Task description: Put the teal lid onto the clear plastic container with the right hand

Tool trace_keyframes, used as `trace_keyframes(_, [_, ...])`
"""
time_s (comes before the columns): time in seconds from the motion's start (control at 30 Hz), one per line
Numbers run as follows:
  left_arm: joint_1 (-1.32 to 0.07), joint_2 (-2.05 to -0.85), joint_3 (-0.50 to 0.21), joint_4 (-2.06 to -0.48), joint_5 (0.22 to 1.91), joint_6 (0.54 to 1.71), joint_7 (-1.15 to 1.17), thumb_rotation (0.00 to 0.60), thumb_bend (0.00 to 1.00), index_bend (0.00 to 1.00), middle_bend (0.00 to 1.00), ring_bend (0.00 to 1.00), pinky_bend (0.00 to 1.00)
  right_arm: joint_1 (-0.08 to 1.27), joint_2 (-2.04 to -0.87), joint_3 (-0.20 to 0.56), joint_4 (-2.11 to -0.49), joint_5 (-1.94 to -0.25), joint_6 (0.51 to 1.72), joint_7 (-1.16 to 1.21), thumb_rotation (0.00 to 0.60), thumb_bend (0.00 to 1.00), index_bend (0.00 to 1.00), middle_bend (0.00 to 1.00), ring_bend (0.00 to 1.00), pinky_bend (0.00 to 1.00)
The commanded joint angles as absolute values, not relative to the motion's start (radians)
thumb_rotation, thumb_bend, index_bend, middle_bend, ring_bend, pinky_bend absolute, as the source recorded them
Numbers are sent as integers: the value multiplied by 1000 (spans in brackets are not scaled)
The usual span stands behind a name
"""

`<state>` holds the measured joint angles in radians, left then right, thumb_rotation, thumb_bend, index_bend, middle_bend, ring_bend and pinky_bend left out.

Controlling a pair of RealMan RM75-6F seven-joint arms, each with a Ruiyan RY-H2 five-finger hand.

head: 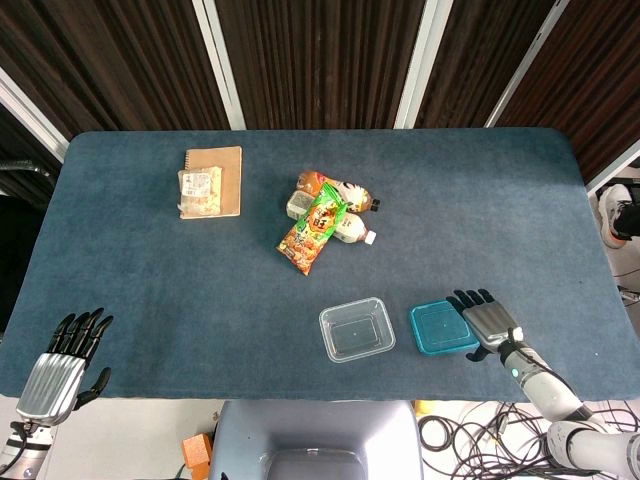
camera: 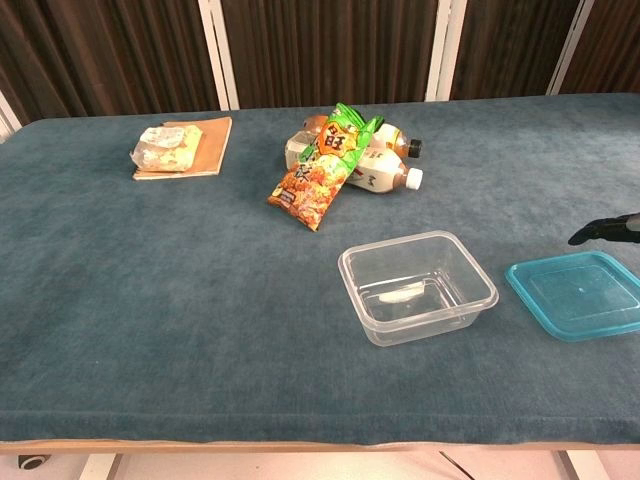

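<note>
The teal lid (head: 441,326) (camera: 580,294) lies flat on the blue table, just right of the clear plastic container (head: 356,329) (camera: 417,285), which stands open and upright. My right hand (head: 486,317) rests at the lid's right edge, fingers stretched out and apart, holding nothing; only its dark fingertips (camera: 603,230) reach into the chest view. My left hand (head: 68,352) sits at the table's near left corner, fingers spread and empty, seen only in the head view.
A pile of bottles and a snack bag (head: 327,212) (camera: 342,160) lies behind the container. A brown notebook with a packet on it (head: 210,182) (camera: 182,147) sits at the far left. Cables lie on the floor below the right arm.
</note>
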<state>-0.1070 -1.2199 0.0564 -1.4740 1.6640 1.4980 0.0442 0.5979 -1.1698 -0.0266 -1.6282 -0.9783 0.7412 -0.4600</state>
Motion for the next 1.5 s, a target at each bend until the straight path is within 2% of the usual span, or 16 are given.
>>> trace_keyframes(0.03, [-107, -1220, 58, -1473, 1665, 1496, 44, 600, 388, 0, 0, 5, 34, 605, -1174, -31, -1623, -965, 745, -467, 600, 91, 0, 0, 0, 0])
trace_keyframes(0.67, [-112, -1222, 60, -1471, 1673, 1494, 42, 600, 387, 0, 0, 6, 34, 691, -1257, -78, -1581, -787, 763, -589, 600, 91, 22, 0, 0, 0])
trace_keyframes(0.77, [-114, -1222, 61, -1472, 1674, 1491, 41, 600, 387, 0, 0, 6, 34, 696, -1266, -84, -1581, -770, 777, -599, 600, 94, 94, 0, 0, 0])
trace_keyframes(0.97, [-113, -1220, 61, -1472, 1676, 1497, 37, 600, 387, 0, 0, 6, 35, 689, -1277, -81, -1578, -782, 823, -591, 600, 100, 373, 2, 0, 0])
trace_keyframes(1.03, [-112, -1220, 61, -1472, 1677, 1499, 36, 600, 387, 0, 0, 6, 35, 683, -1278, -80, -1577, -795, 839, -584, 600, 101, 501, 36, 0, 0])
trace_keyframes(1.1, [-111, -1219, 62, -1472, 1678, 1500, 35, 600, 387, 0, 0, 7, 34, 676, -1278, -80, -1576, -806, 852, -577, 600, 101, 552, 70, 0, 0])
trace_keyframes(1.33, [-108, -1218, 63, -1472, 1679, 1505, 33, 600, 387, 0, 0, 6, 34, 638, -1240, -48, -1611, -901, 919, -482, 600, 101, 562, 101, 0, 4])
trace_keyframes(1.5, [-106, -1217, 63, -1474, 1682, 1513, 31, 600, 387, 0, 0, 7, 34, 601, -1162, -8, -1682, -1017, 985, -363, 600, 101, 555, 153, 4, 73])
